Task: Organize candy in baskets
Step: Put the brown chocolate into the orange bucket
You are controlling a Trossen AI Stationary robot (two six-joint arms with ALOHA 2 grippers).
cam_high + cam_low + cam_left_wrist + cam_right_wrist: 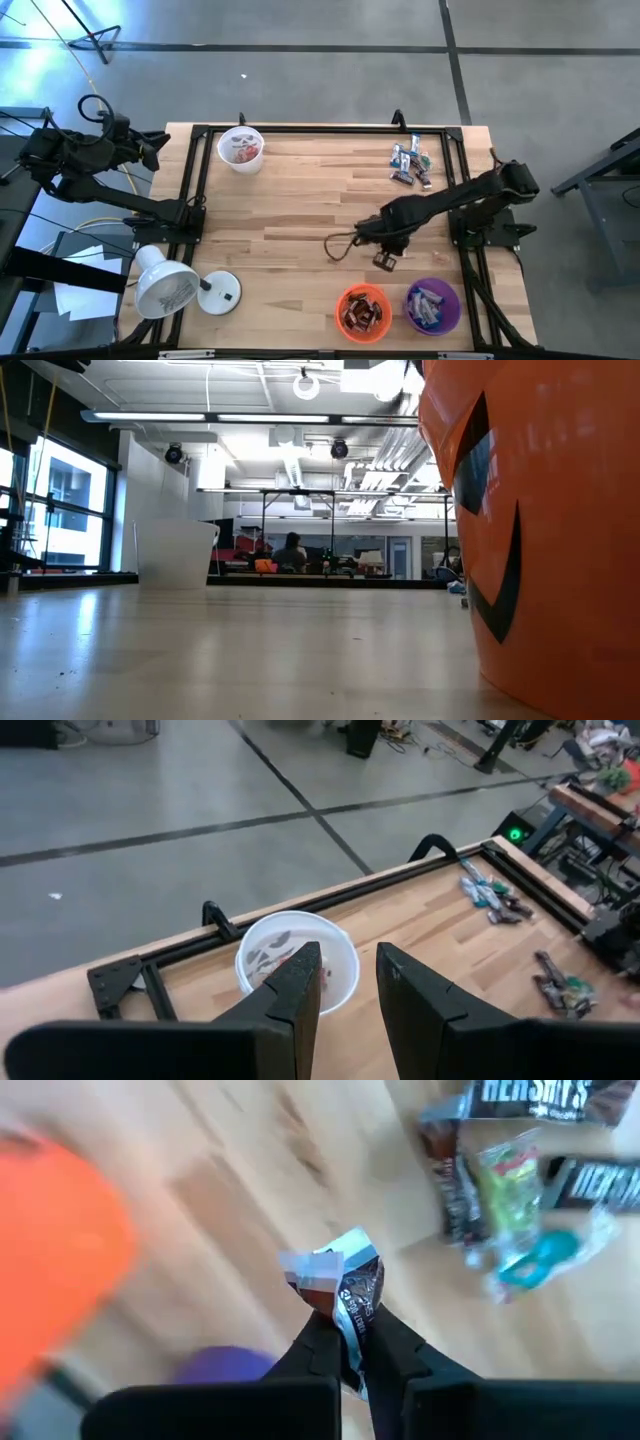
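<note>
My right gripper [350, 1342] hangs fingers down over the table's near right part, shut on one dark brown and silver candy [345, 1285]. It shows in the high view too [385, 258], just beyond the orange basket [362, 312] and the purple basket [432, 305], both holding candy. A pile of loose candy [410, 165] lies flat on the wood at the far right. The white basket [241, 148] stands at the far left. My left gripper [348, 970] waits open, raised off the table's far left corner, with nothing between its fingers. My right gripper pinches the candy by one end of its wrapper [350, 1318] between the two fingers. The fingers come from above, pointing down. The rest of the bar sticks out past the fingertips, clear of the table.
A white dome lamp [170, 288] on a round base stands at the near left corner. A black frame [300, 130] edges the table. In the low view the orange basket [540, 530] fills the right side and the white basket [178, 555] stands far off. Bare wood lies mid-table.
</note>
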